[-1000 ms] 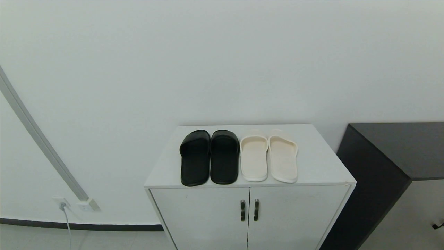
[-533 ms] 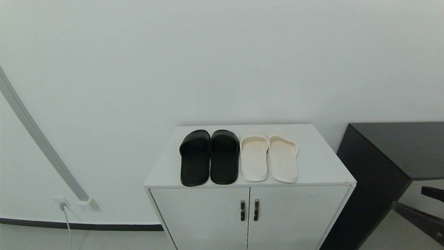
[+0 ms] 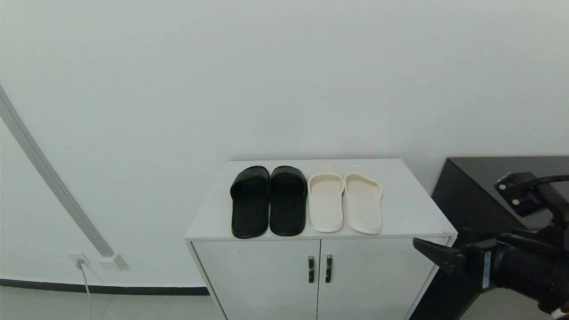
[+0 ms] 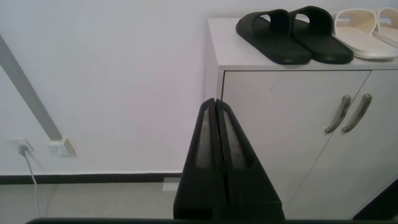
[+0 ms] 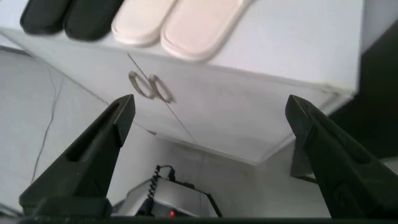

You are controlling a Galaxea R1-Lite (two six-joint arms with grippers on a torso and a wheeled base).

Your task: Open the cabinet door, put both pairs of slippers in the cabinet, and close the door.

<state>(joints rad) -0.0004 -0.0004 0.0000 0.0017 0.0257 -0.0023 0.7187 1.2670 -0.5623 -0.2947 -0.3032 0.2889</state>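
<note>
1. The right pincer [image 5: 210, 109] is held wide apart; the left pincer [image 4: 215, 106] is pressed together, empty.
2. The black slippers [image 3: 286, 202] and cream slippers [image 3: 326, 202] are set on the cabinet [image 3: 400, 213], above and left of the right pincer.
3. The slippers are judged light and pliable; the strap is advised as the hold.
4. The doors are shut and the contents are hidden. The handles [image 3: 328, 268] are judged rigid.

Open air fronts the paired handles [image 3: 311, 269] at bottom centre. A black unit [image 3: 471, 209] crowds the cabinet [image 3: 400, 213] at lower right. The lower left is open floor, crossed by one hanging cable [image 3: 85, 284].
</note>
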